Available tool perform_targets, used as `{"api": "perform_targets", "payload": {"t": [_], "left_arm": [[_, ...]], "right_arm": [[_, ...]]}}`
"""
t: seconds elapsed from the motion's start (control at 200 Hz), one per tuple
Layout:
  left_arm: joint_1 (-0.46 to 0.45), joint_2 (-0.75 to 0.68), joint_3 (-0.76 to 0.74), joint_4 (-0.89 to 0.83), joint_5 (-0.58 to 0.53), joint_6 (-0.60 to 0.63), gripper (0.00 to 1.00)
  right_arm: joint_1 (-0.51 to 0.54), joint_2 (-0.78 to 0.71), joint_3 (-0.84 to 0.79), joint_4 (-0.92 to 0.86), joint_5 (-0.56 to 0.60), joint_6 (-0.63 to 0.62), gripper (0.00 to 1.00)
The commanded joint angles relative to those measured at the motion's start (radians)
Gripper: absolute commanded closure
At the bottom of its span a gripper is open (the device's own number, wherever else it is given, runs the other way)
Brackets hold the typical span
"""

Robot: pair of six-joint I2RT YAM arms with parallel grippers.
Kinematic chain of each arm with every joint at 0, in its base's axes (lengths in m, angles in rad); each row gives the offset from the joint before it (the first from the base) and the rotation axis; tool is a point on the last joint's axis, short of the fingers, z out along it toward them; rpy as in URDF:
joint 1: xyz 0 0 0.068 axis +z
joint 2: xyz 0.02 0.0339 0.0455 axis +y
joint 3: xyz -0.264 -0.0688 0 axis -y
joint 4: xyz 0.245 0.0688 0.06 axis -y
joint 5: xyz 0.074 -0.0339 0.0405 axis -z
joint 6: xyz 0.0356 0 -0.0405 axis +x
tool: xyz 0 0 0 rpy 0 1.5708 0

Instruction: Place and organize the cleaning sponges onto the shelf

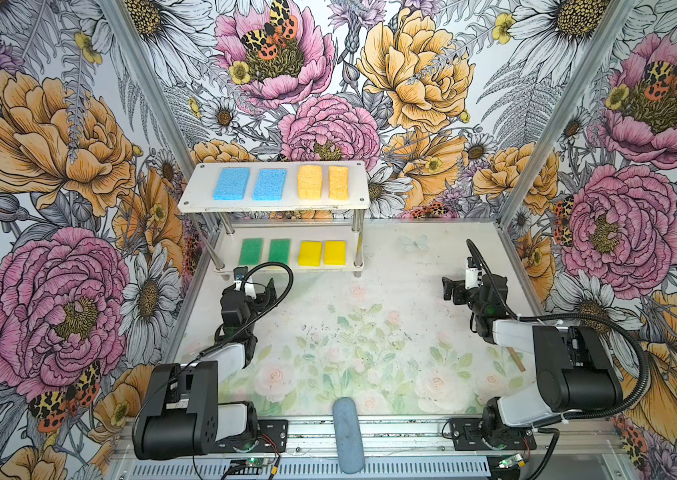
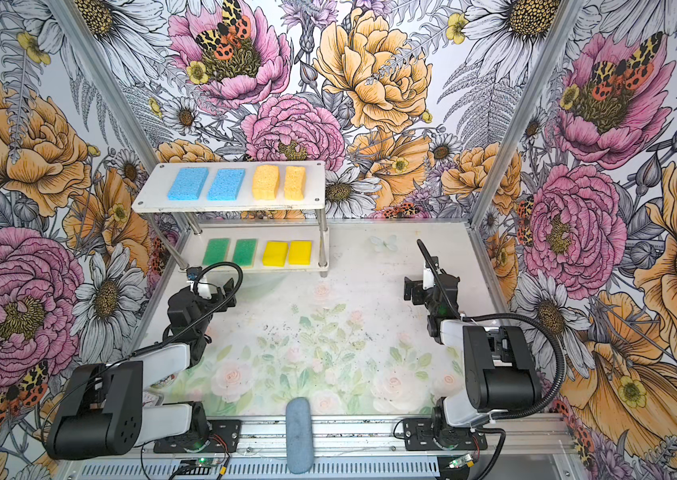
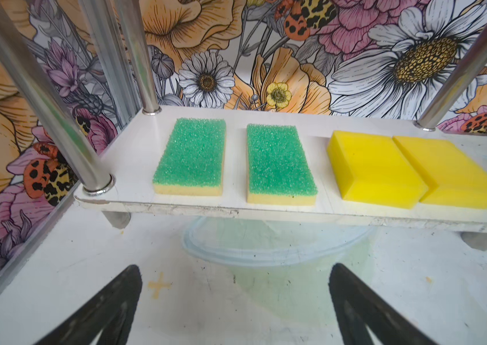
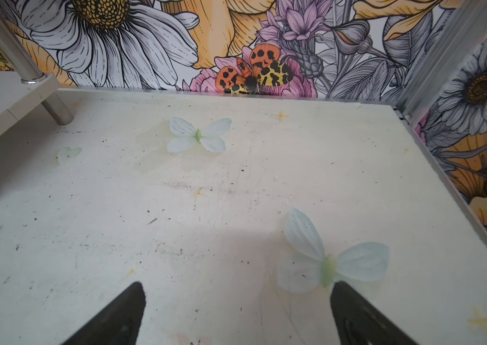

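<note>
The white two-tier shelf [image 1: 274, 206] stands at the back left. Its top board carries two blue sponges [image 1: 231, 183] [image 1: 269, 183] and two pale orange sponges [image 1: 310, 182] [image 1: 338, 183]. On the lower board [image 3: 134, 155] lie two green-topped sponges [image 3: 190, 156] [image 3: 278, 164] and two yellow sponges [image 3: 373, 167] [image 3: 448, 170] side by side. My left gripper [image 3: 234, 268] hovers open over the table just in front of the lower board, nothing between its fingers. Further right, my right gripper [image 4: 236, 286] is open and empty above bare table, to the right of the shelf.
A grey-blue oblong cylinder [image 1: 347, 434] lies across the front rail at the middle. A wooden handle [image 1: 515, 359] pokes out beneath the right arm. Flowered walls and metal frame posts close in the left, back and right sides.
</note>
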Motion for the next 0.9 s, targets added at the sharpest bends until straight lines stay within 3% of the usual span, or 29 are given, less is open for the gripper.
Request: {"api": "perform_targets", "payload": {"t": [0.0, 0.105, 0.325, 0.47, 0.555, 0.736, 0.896], "left_arm": [[-0.003, 0.02, -0.006, 0.157, 0.013, -0.021, 0.01], [-0.004, 0.075, -0.014, 0.223, 0.013, -0.015, 0.01], [-0.044, 0.266, -0.077, 0.554, -0.062, 0.01, 0.01], [-0.051, 0.248, -0.046, 0.472, -0.066, 0.018, 0.01], [-0.05, 0.235, 0.016, 0.332, -0.056, 0.023, 0.01], [-0.004, 0.236, 0.055, 0.258, 0.048, 0.004, 0.01], [-0.011, 0.236, 0.038, 0.29, -0.059, -0.034, 0.01]], "right_arm": [[-0.001, -0.005, -0.044, 0.151, 0.054, 0.02, 0.0], [0.0, 0.003, -0.058, 0.183, 0.075, 0.027, 0.0], [0.001, 0.022, -0.078, 0.235, 0.097, 0.037, 0.0], [-0.001, 0.024, -0.078, 0.234, 0.096, 0.036, 0.0], [0.0, 0.025, -0.078, 0.233, 0.096, 0.035, 0.0], [-0.001, 0.027, -0.084, 0.25, 0.106, 0.04, 0.0], [-0.001, 0.031, -0.093, 0.268, 0.117, 0.044, 0.0]]}}
